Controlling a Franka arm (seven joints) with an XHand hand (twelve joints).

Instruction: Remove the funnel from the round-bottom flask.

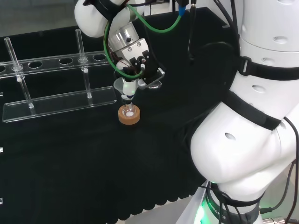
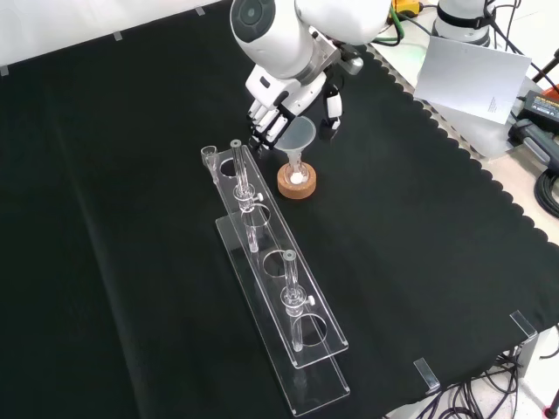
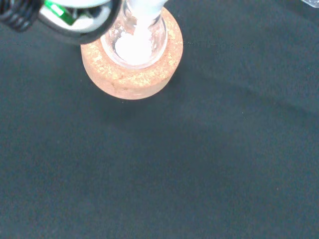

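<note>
Funnel sits in round-bottom flask on cork ring, mid desk. Hand beside funnel bowl; fingers curled near rim, contact unclear. Risk: sideways pull tips flask off ring toward nearby tube rack.

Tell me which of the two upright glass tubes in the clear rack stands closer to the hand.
In the front view it is the upper tube, at the rack end beside the cork ring, just below the hand. The other tube stands farther down the rack.
</note>
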